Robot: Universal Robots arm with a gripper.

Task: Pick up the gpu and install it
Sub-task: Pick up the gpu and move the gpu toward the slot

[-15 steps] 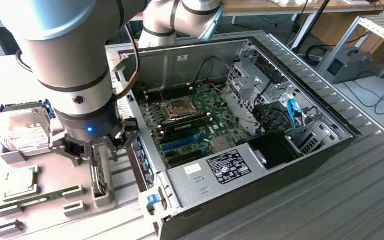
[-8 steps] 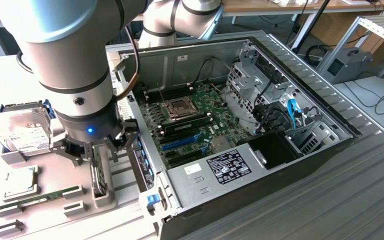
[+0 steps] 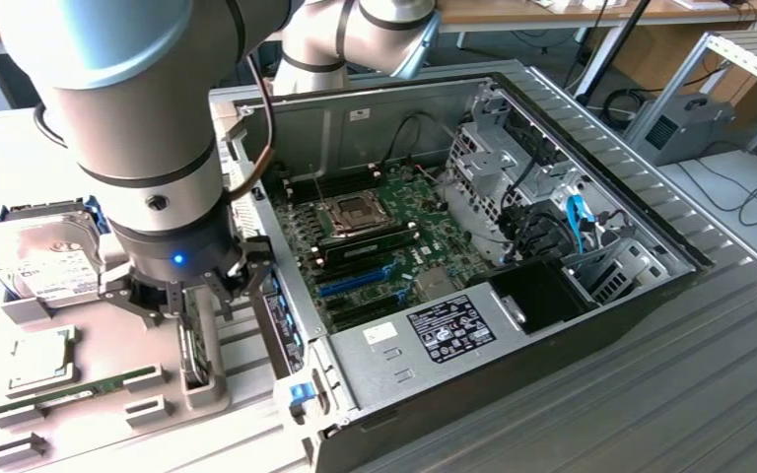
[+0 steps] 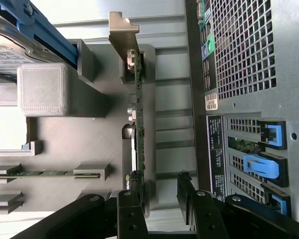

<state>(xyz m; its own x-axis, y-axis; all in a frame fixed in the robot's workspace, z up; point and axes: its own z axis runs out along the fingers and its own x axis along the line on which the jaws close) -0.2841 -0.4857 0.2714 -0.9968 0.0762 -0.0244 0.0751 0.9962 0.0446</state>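
Exterior view's left: hard drive [image 3: 43, 261], CPU [image 3: 39, 360] and memory stick [image 3: 76, 389] sit in the grey fixture [image 3: 155, 414]. Next over, the gripper [image 3: 198, 304] hangs low above the gpu [image 3: 193, 347], jaws apart, clamped on nothing. The gpu stands on edge in its fixture slot. In the wrist view, one finger [image 4: 129, 204] lines up with the card's near end, contact unclear; the other sits on the case side. Exterior view's right: open PC case [image 3: 615, 296], motherboard [image 3: 378, 232] exposed.
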